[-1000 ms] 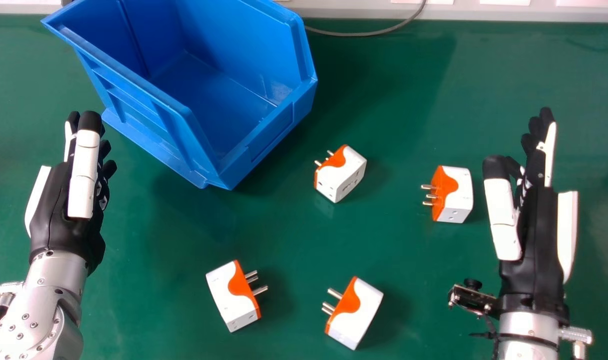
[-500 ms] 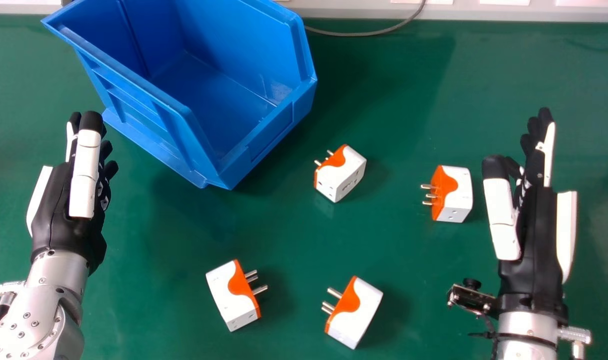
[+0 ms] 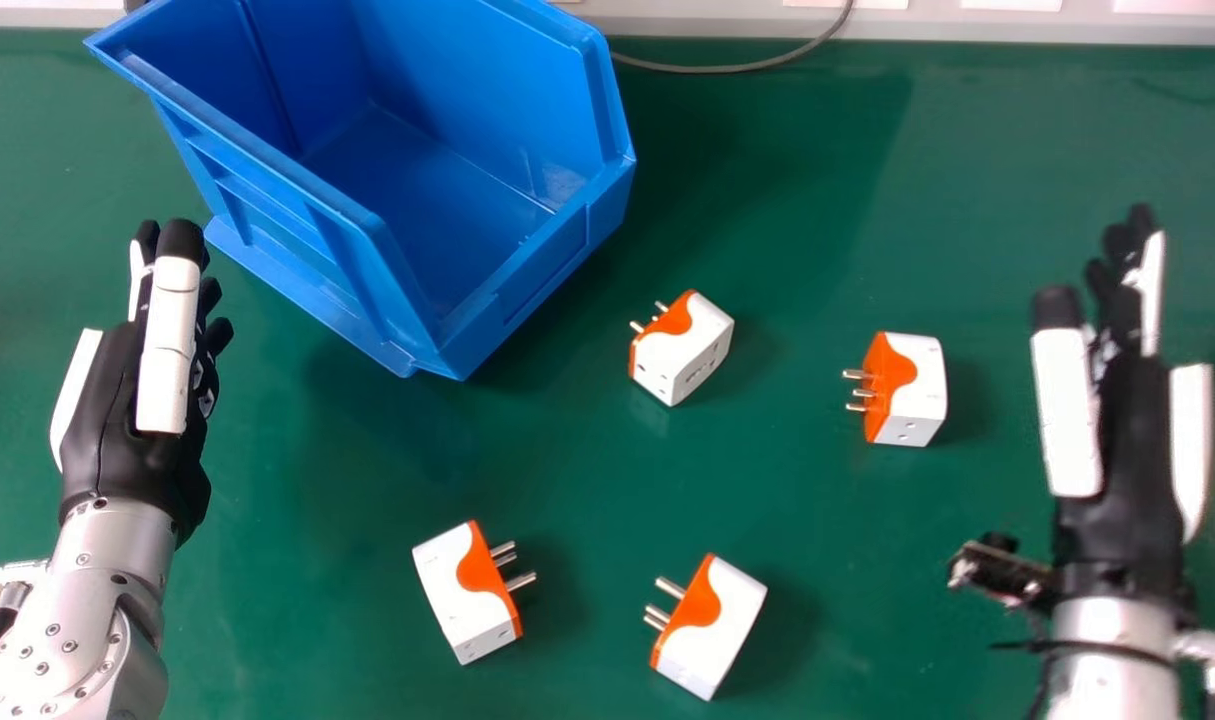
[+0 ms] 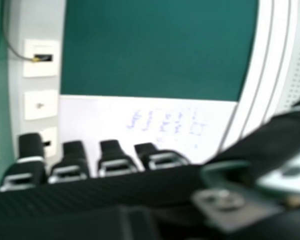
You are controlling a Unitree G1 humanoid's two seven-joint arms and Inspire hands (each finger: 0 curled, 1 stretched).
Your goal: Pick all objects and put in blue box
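My left hand is at the left in the head view, beside the blue box, its fingers straight and nothing held. My right hand is at the right, open too; its fingertips show in the right hand view. Four white and orange plug adapters lie on the green table between the hands: one just right of the box, one left of my right hand, one at the lower left and one at the lower middle. The box's visible floor holds nothing.
A grey cable runs along the far edge of the green table. In the right hand view, wall sockets and a white board with writing stand in the background.
My right hand has moved to the right and slightly away, farther from the nearest adapter. My left hand, the box and the adapters are practically where they were.
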